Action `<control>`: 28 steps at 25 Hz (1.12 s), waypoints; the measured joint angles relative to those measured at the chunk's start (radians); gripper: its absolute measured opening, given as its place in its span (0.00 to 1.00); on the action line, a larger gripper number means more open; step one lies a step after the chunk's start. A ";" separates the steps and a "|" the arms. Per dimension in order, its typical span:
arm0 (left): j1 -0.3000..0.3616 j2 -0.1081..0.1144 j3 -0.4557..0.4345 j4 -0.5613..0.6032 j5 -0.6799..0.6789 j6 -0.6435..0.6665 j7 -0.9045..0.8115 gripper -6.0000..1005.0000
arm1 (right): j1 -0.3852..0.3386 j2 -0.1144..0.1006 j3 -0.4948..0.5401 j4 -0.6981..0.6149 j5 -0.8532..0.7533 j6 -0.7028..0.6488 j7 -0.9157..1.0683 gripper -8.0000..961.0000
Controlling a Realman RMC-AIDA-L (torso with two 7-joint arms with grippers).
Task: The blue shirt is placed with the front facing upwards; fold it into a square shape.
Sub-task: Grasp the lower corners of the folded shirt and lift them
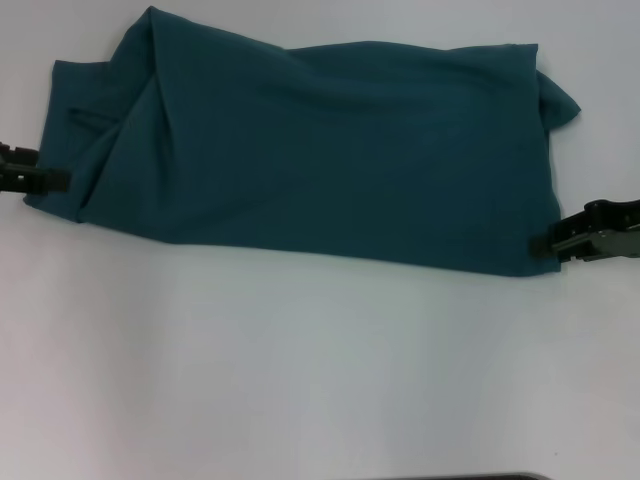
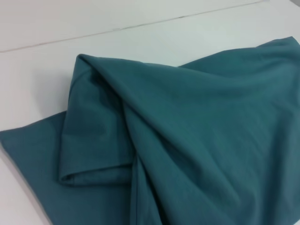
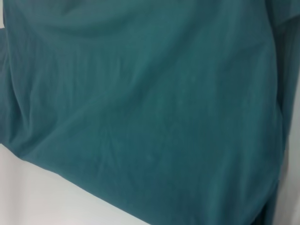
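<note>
Here the blue shirt (image 1: 300,150) lies folded on the table (image 1: 300,380), left claw (image 1: 45,180) and right claw (image 1: 548,245) at its ends, grips indiscernible.

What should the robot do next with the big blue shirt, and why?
Probably bring one end across onto the other. The blue shirt lies as a long wide band on the white table, not a square, with the left end effector and right end effector at its two ends. The left end is bunched and may need smoothing.

Head view overhead, far; both wrist views low, close; all share blue shirt (image 1: 300,160).
</note>
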 joint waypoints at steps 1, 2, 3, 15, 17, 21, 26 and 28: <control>0.000 0.000 -0.002 0.000 0.000 0.001 0.000 0.67 | 0.000 0.000 0.000 -0.002 0.000 0.000 0.001 0.56; 0.001 0.000 -0.003 0.000 0.000 0.001 0.000 0.67 | 0.000 0.000 0.000 -0.002 0.000 0.000 0.002 0.53; 0.001 0.001 -0.003 0.000 0.000 0.001 0.000 0.67 | 0.000 0.000 0.000 -0.002 0.000 0.000 0.002 0.49; 0.001 0.004 -0.003 0.000 0.000 0.005 -0.001 0.67 | 0.006 -0.002 0.002 0.003 -0.003 0.004 0.007 0.02; 0.001 0.004 -0.003 0.000 0.000 0.003 -0.001 0.67 | 0.006 -0.003 0.002 0.003 -0.003 0.004 0.007 0.02; -0.008 0.005 -0.002 0.000 0.012 0.000 -0.001 0.67 | 0.006 -0.001 0.002 0.003 -0.003 0.004 0.007 0.02; -0.030 0.003 0.007 0.002 0.044 -0.009 -0.001 0.67 | 0.008 0.002 0.001 0.003 -0.001 0.000 0.007 0.02; -0.041 -0.005 0.012 0.007 0.078 -0.029 0.000 0.67 | 0.012 0.006 -0.001 0.003 -0.001 -0.002 0.007 0.02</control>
